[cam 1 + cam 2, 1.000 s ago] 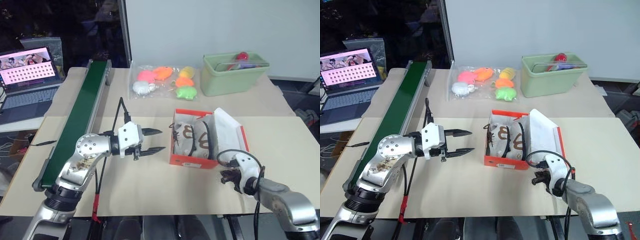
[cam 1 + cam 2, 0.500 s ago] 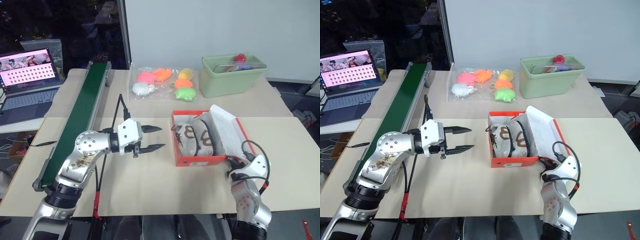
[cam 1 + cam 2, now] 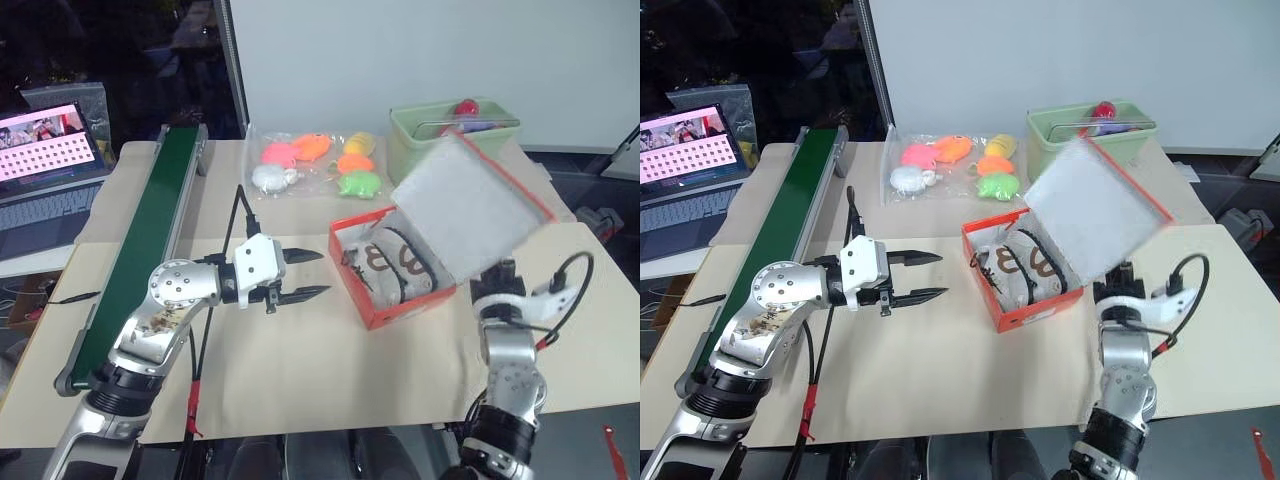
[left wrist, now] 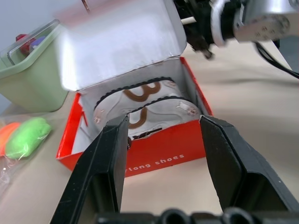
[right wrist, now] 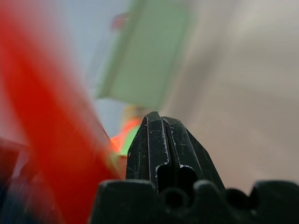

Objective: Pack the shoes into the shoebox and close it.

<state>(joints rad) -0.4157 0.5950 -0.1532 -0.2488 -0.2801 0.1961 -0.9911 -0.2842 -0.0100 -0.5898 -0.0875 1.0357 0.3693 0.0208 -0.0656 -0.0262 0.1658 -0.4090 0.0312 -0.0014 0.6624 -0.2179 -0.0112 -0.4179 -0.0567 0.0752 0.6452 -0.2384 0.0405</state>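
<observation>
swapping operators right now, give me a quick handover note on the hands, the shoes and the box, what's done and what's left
Left hand: open, empty, hovering beside the shoebox.
Right hand: shut, holding nothing, under the raised lid on the box's right side.
Shoes: both inside the shoebox, on the table.
Done: shoes packed.
Left: the lid stands up at a slant over the box; bring it down until it shuts.

beige table point(image 3: 300, 370), white wall point(image 3: 420, 50), dark window point(image 3: 100, 40)
</observation>
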